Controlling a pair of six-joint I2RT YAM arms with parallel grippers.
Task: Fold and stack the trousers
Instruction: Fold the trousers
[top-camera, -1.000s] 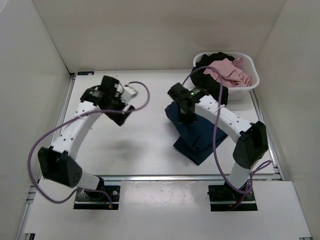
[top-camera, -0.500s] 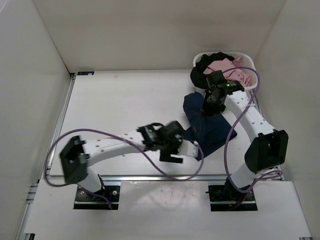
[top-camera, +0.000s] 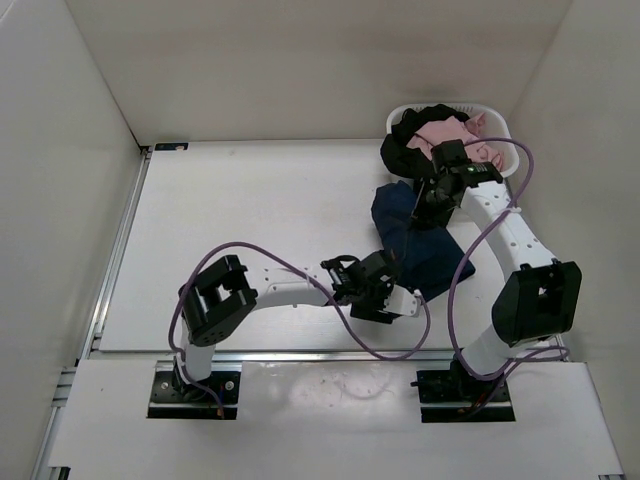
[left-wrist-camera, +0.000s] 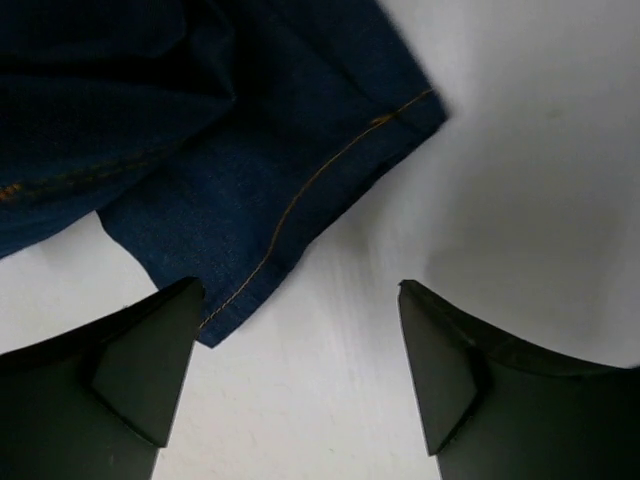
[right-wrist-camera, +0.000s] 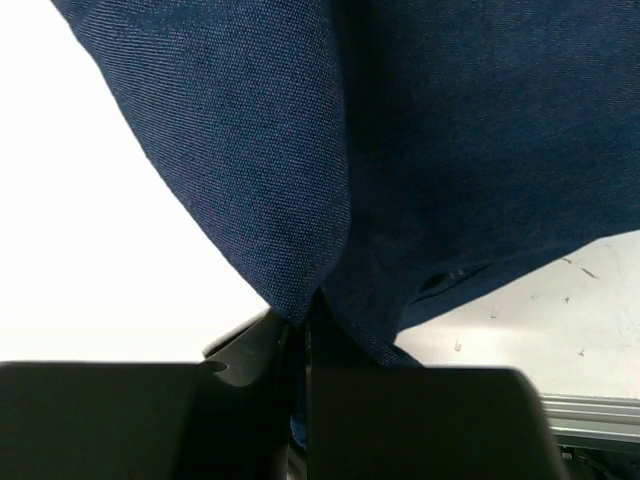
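Keeps the trousers (top-camera: 418, 258) in a loose, unfolded heap on the right half of the table (top-camera: 250, 220), close to the right edge, between the white basket (top-camera: 508, 166) at the far right corner and the near edge. Pinches an upper fold of the denim in the right end effector (right-wrist-camera: 303, 325), shut tight with cloth between the fingers, and seems to hold that fold raised, so that the fabric drapes down from the grip instead of lying flat; probably done to pull the heap open and expose a clean edge. Stretches the left arm across toward the near right part of the table, with the left end effector (left-wrist-camera: 300, 295) spread wide and carrying nothing, low over the surface. Frames a hem corner (left-wrist-camera: 300, 190) edged with orange stitching (left-wrist-camera: 262, 262) between the 2 open fingers; cannot tell whether 1 fingertip touches the hem. Looks placed that way to take the corner as a 2nd hold, so that 1 leg can be drawn taut between 2 grips and laid straight. Shows no fold made and no stack begun, so judged early in the task. Leaves a dark garment (top-camera: 412, 132) and a pink garment (top-camera: 458, 146) piled in the basket, apart from the work.
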